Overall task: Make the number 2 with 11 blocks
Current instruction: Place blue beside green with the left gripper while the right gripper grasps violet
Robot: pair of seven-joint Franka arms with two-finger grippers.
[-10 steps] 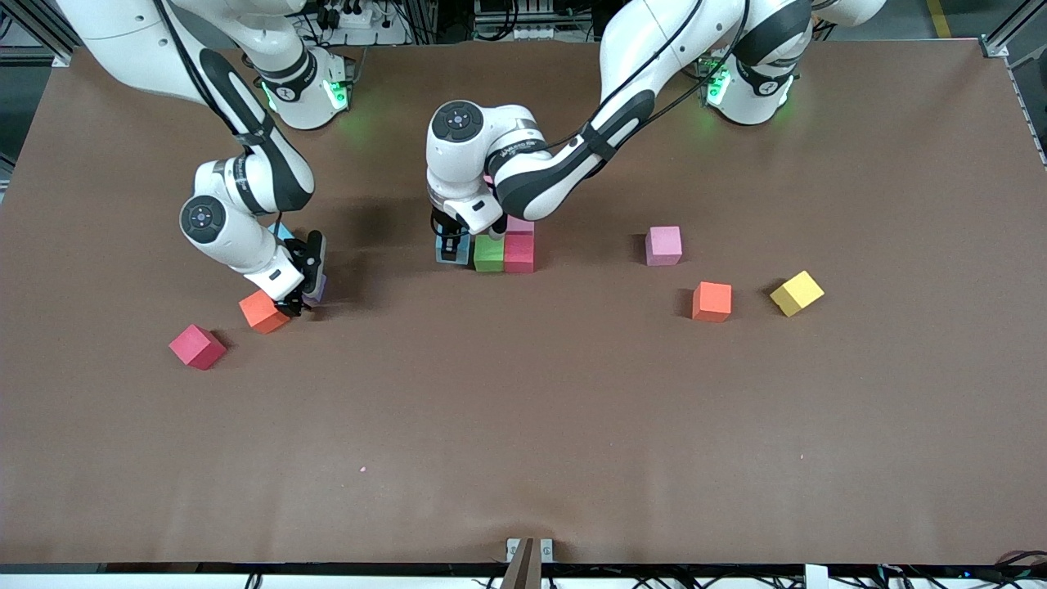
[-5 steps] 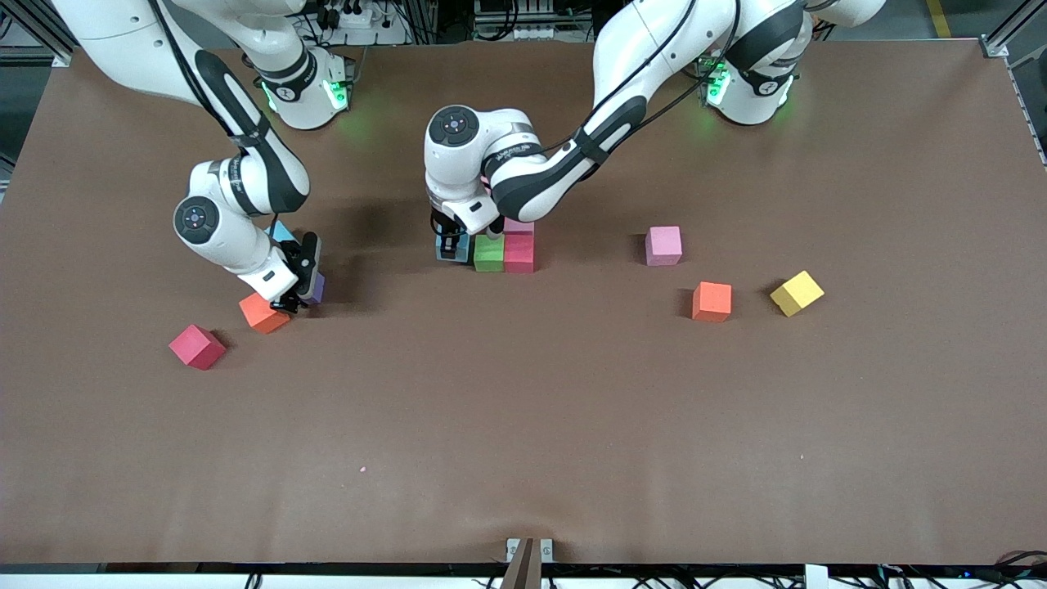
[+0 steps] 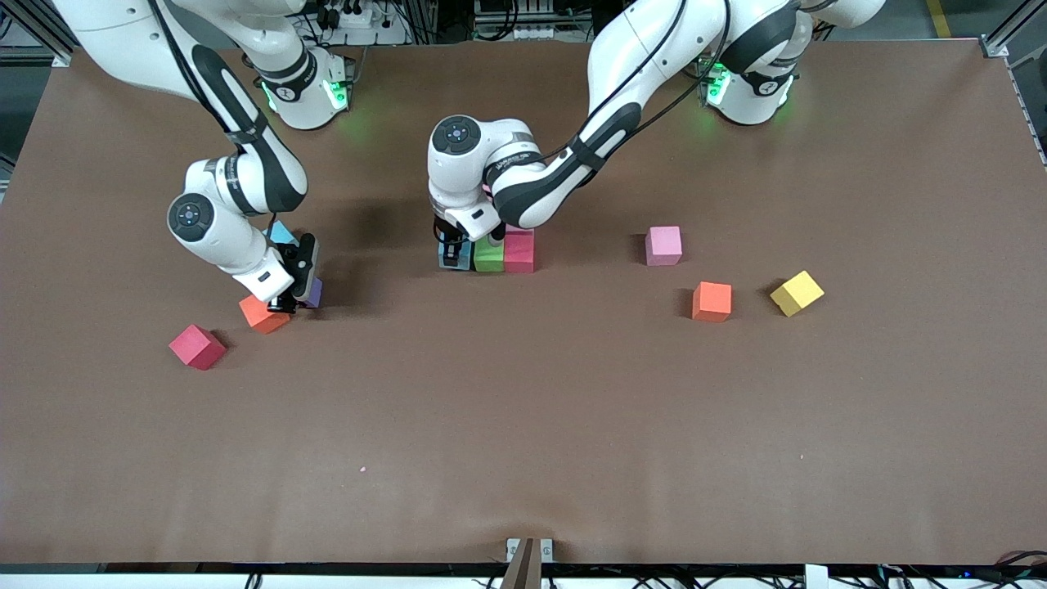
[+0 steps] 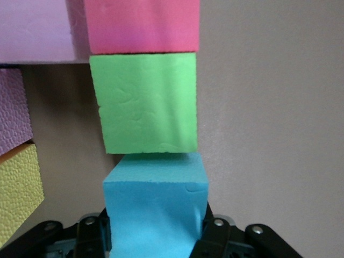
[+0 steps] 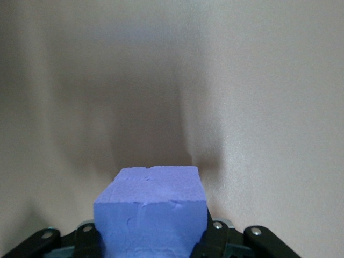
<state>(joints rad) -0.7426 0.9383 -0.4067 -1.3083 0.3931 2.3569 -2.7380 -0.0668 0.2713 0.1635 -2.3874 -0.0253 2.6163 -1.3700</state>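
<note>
Nearest the front camera, a red foam cube and an orange foam cube. My right gripper clamps the purple foam cube at the orange cube's 3 o'clock. Farther, my left gripper grips the light-blue foam cube, touching the green foam cube of the number 2.

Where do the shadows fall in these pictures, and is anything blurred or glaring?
Front view: even light, soft shadows on the table beside both arms, green glow at the bases. Left wrist view: the light blue cube and green cube look sharp. Right wrist view: the purple cube throws a broad, soft shadow; no glare.
</note>
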